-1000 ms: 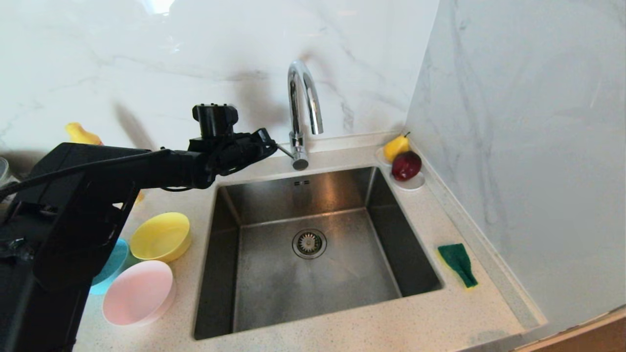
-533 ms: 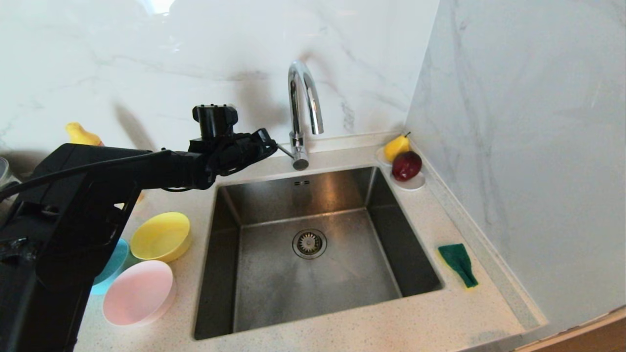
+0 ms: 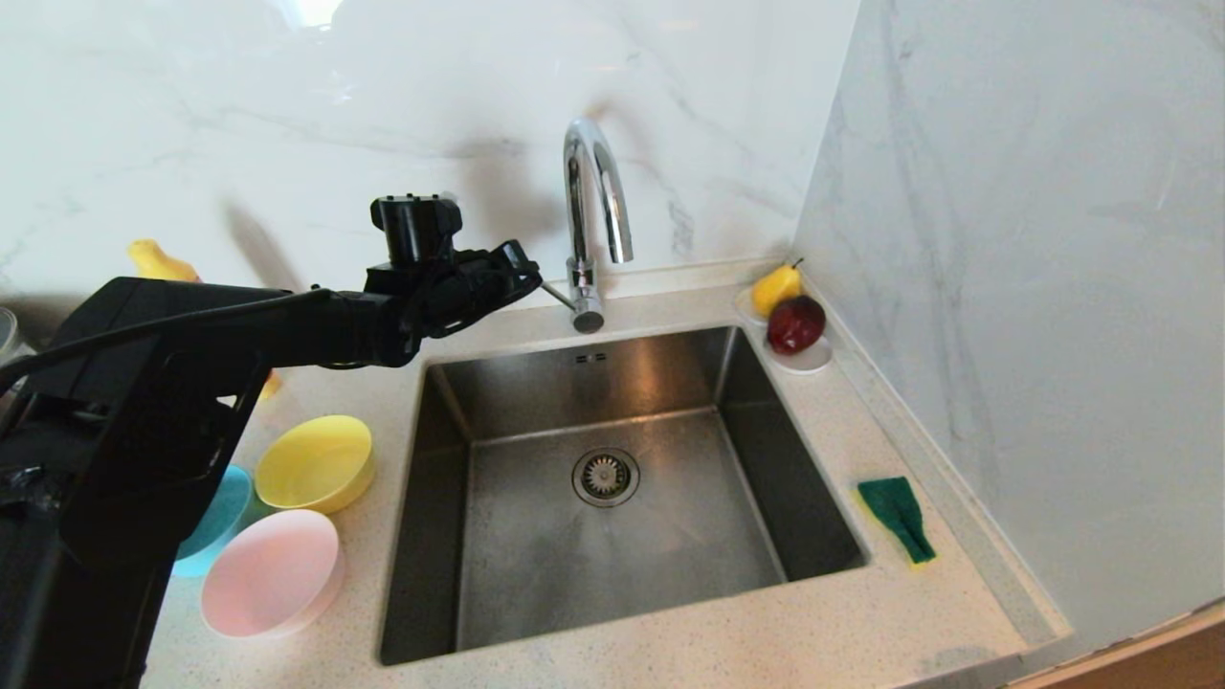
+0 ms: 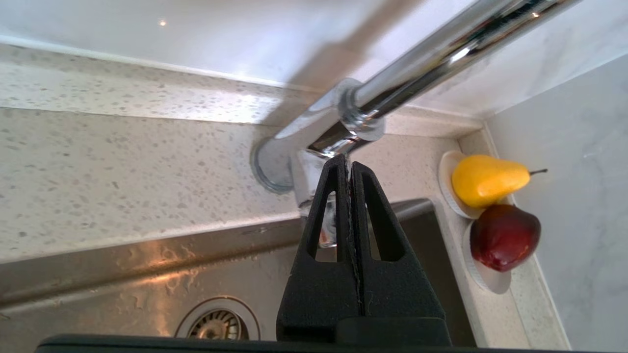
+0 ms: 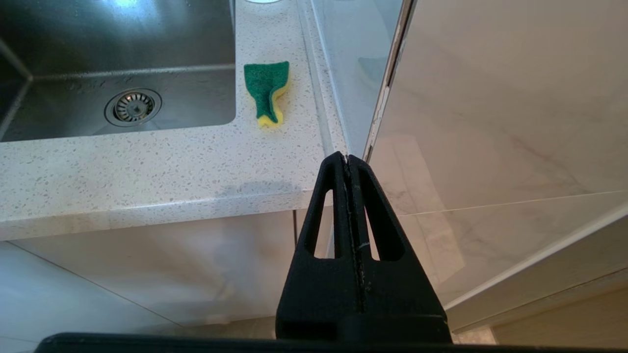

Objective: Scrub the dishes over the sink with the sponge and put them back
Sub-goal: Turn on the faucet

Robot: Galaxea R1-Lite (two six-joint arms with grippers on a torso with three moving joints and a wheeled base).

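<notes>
Left gripper (image 3: 522, 271) jaws shut, empty, at faucet (image 3: 589, 220) lever, sponge (image 3: 897, 517) well apart across sink (image 3: 612, 584)

You are in a kitchen: steel sink (image 3: 612, 498) below your left gripper (image 3: 522, 273), chrome faucet (image 3: 593, 211) just ahead, marble-tiled walls (image 3: 1005, 239) around.

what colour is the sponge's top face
Dark green over yellow foam on the sponge, clearest in the right wrist view.

My left arm reaches out, my right stays parked.
My left gripper (image 4: 349, 164) sits pinched together just beside the faucet (image 3: 593, 206) base; my right gripper (image 5: 347, 159), also closed, hangs low, well apart from it.
</notes>
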